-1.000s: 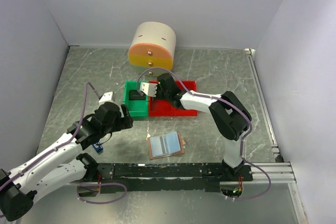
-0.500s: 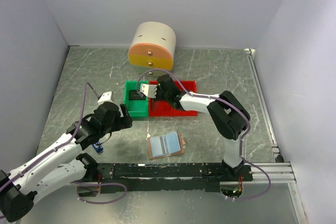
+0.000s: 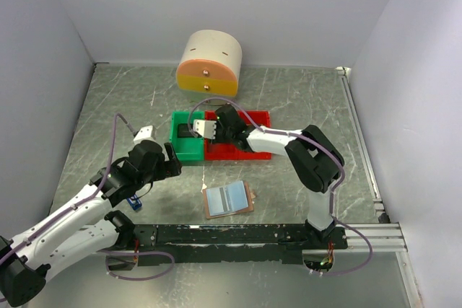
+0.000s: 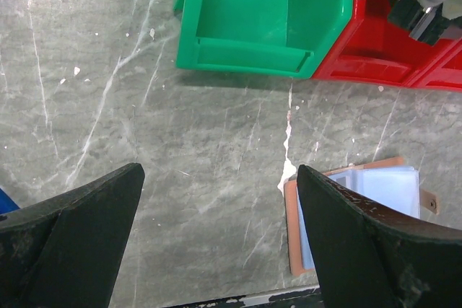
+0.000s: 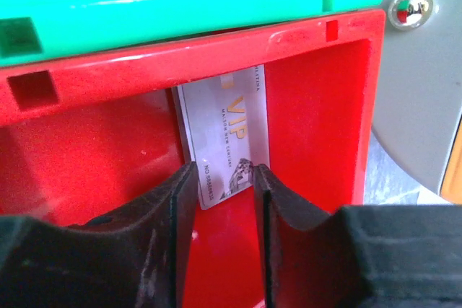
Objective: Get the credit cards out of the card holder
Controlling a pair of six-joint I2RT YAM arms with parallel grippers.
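Observation:
The tan card holder [image 3: 228, 199] lies flat on the table near the front, its pale blue striped pockets facing up; its left end shows in the left wrist view [image 4: 361, 207]. One silvery credit card [image 5: 231, 135] printed "VIP" rests inside the red bin [image 5: 317, 106], leaning on the bin's far wall. My right gripper [image 5: 224, 174] hovers over that bin [image 3: 253, 151] with its jaws partly open on either side of the card's lower edge, apart from it. My left gripper [image 4: 220, 207] hangs wide open over bare table left of the holder, holding nothing.
A green bin [image 3: 186, 151] adjoins the red one on its left, and a dark object [image 3: 186, 132] lies in it. A round cream-and-yellow drawer unit [image 3: 209, 63] stands at the back. A small blue gadget [image 3: 134, 203] lies by the left arm.
My right gripper's jaws have parted over the red bin and let go of the silvery card, which now rests in the bin. The left arm has barely moved.

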